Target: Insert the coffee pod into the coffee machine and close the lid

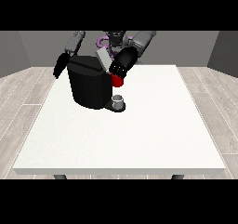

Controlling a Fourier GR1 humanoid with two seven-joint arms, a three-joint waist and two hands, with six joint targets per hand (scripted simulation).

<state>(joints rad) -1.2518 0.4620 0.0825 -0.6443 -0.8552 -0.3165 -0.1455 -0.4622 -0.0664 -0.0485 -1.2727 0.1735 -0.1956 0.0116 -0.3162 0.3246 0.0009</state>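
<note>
The black coffee machine [89, 86] stands on the white table [139, 135], left of the middle. Its grey lid [104, 59] is tilted up at the top right of the machine. The hand at the view's right [123, 64] hovers just right of the lid, directly above a red thing at the machine [117, 81]. A small grey thing [119, 101] sits on the machine's low base at the front. The hand at the view's left [60, 66] hangs beside the machine's left side, its fingers straight and pointing down, holding nothing.
The table's front edge [121, 171] lies far from both hands. Wooden floor surrounds the table and grey walls stand behind the robot.
</note>
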